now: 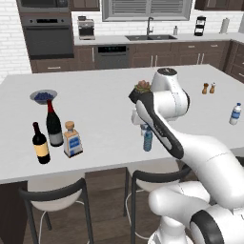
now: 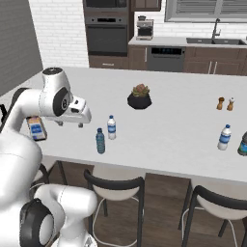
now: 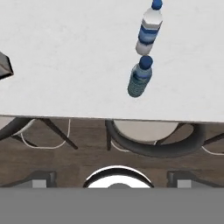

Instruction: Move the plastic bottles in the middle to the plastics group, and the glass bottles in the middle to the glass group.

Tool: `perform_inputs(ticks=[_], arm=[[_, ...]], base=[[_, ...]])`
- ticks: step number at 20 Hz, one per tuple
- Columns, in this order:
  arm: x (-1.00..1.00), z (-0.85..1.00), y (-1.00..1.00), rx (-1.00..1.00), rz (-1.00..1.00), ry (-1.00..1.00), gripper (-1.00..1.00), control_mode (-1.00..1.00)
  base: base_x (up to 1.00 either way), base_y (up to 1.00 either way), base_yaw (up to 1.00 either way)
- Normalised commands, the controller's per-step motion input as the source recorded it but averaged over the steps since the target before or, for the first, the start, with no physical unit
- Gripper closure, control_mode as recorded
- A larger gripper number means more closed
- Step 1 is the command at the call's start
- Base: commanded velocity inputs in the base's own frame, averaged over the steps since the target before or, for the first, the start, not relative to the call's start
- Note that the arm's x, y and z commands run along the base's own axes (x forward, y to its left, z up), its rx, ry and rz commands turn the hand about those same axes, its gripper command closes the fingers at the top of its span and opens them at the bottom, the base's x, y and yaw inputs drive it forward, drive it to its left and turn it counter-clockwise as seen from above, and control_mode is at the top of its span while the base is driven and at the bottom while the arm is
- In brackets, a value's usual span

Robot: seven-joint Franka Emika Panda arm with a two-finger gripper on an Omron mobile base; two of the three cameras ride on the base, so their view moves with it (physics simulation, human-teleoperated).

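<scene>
The two plastic bottles stand mid-counter near the front edge: the clear one [image 2: 111, 128] [image 3: 148, 30] and the teal one [image 2: 100, 141] [image 1: 147, 138] [image 3: 140, 78]. My gripper [image 2: 71, 124] hovers above the counter left of them, open and empty, with its fingertips [image 3: 41, 179] wide apart. The squat cork-stoppered glass bottle [image 1: 72, 140] [image 2: 36, 128] stands beside the glass group, the red-capped wine bottle [image 1: 54, 125] and the yellow-labelled one [image 1: 41, 144]. The water bottle of the plastics group [image 1: 235, 114] [image 2: 224, 137] stands far right with a dark bottle beside it.
A potted succulent [image 2: 139, 98] sits mid-counter behind the bottles. Salt and pepper shakers [image 1: 208, 88] stand at the back right, and a bowl of blueberries [image 1: 43, 96] at the back left. Stools [image 1: 57, 195] stand under the counter's front edge. The dark bottle [image 2: 243, 144] is cut off at the right.
</scene>
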Motion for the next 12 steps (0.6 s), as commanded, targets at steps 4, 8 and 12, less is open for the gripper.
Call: perform_inputs(ticks=[4, 8, 12], arm=[[0.00, 0.00, -0.55, 0.00, -0.17, -0.11, -1.00, -1.00], [0.10, -0.10, -0.04, 0.00, -0.05, 0.00, -1.00, -1.00], [0.35, -0.11, 0.00, 0.00, 0.00, 0.00, -1.00, -1.00]], base=[[0.00, 0.00, 0.00], [0.00, 0.00, 0.00], [0.00, 0.00, 0.00]])
